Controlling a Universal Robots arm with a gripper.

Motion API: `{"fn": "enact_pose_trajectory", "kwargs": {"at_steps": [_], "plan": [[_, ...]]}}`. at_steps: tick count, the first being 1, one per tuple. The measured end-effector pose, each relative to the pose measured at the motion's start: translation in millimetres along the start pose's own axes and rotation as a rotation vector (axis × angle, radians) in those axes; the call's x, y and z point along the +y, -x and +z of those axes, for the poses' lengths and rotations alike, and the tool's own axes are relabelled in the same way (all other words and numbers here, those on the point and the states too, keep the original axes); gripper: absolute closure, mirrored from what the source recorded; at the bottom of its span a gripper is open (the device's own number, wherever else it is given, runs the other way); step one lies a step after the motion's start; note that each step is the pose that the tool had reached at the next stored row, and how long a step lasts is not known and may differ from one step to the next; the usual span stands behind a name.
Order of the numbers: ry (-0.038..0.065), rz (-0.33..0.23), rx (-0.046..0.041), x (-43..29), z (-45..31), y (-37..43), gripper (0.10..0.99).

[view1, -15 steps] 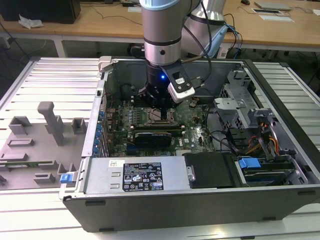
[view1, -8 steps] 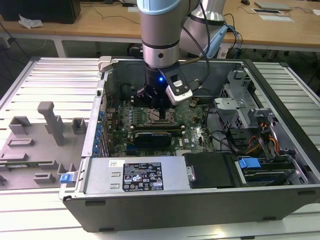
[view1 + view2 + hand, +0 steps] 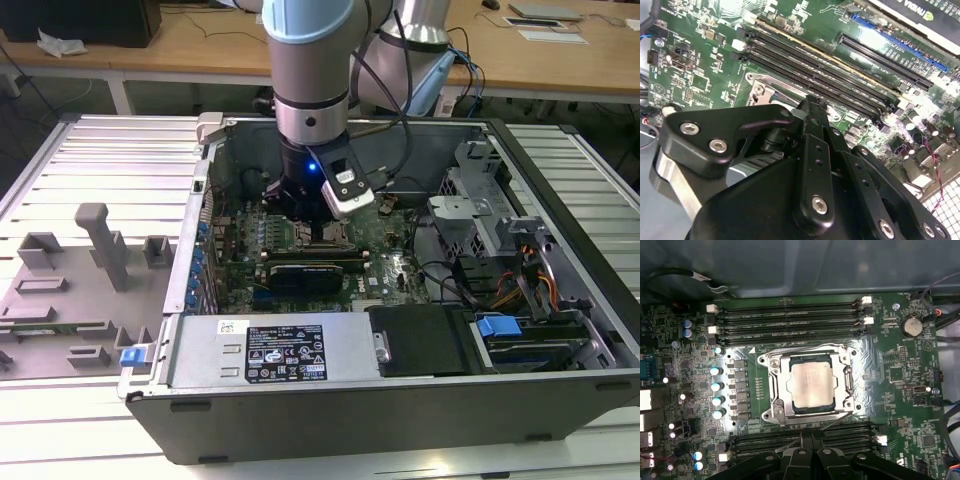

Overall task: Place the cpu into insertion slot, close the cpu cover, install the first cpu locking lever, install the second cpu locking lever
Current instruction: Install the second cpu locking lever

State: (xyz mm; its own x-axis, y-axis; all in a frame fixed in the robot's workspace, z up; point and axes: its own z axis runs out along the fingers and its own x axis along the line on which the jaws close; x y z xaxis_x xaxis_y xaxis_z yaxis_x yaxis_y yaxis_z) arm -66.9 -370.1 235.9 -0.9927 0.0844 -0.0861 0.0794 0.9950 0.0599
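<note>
In the first wrist view the cpu (image 3: 811, 384), a square chip with a silvery-tan top, lies flat in the insertion slot on the green motherboard (image 3: 900, 375). The cpu cover (image 3: 776, 386), a silvery metal frame, lies down around the chip, and its window shows the chip's face. My gripper (image 3: 811, 436) hangs just off the socket's edge beside a row of memory slots, with its black fingers pressed together and nothing visible between them. A thin metal lever rod (image 3: 842, 420) runs along that socket edge near the fingertips. From the exterior view, the gripper (image 3: 318, 232) stands low over the board inside the case.
The open computer case (image 3: 400, 400) surrounds the board, with a power supply (image 3: 270, 350) at its near wall and drive cages (image 3: 500, 250) on the exterior view's right. A black graphics card (image 3: 315, 272) lies close to the gripper. Memory slots (image 3: 790, 322) flank the socket. Grey fixtures (image 3: 100, 240) stand outside the case.
</note>
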Motion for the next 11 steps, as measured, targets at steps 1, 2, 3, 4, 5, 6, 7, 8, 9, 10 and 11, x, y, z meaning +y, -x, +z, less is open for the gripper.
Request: {"fn": "enact_pose_trajectory", "kwargs": {"at_steps": [1, 2, 3, 4, 5, 6, 7, 8, 9, 10, 11], "plan": [[0.003, 0.000, 0.0002, -0.6, 0.5, -0.4, 0.980], [0.007, 0.000, 0.0006, -1.4, 1.0, -1.1, 0.980], [0.012, 0.001, 0.0010, -2.2, 1.5, -2.1, 0.980], [0.017, 0.001, 0.0014, -3.0, 2.0, -3.1, 0.980], [0.028, 0.003, 0.0022, -4.3, 2.6, -5.1, 0.980], [0.035, 0.003, 0.0029, -5.0, 2.8, -6.1, 0.980], [0.041, 0.003, 0.0033, -5.7, 3.1, -7.0, 0.980], [0.050, 0.004, 0.0040, -7.8, 3.8, -8.0, 0.980], [0.059, 0.005, 0.0047, -10.5, 4.6, -8.6, 0.980], [0.070, 0.006, 0.0056, -13.2, 5.3, -9.4, 0.980], [0.076, 0.007, 0.0061, -14.4, 5.6, -9.9, 0.980]]}}
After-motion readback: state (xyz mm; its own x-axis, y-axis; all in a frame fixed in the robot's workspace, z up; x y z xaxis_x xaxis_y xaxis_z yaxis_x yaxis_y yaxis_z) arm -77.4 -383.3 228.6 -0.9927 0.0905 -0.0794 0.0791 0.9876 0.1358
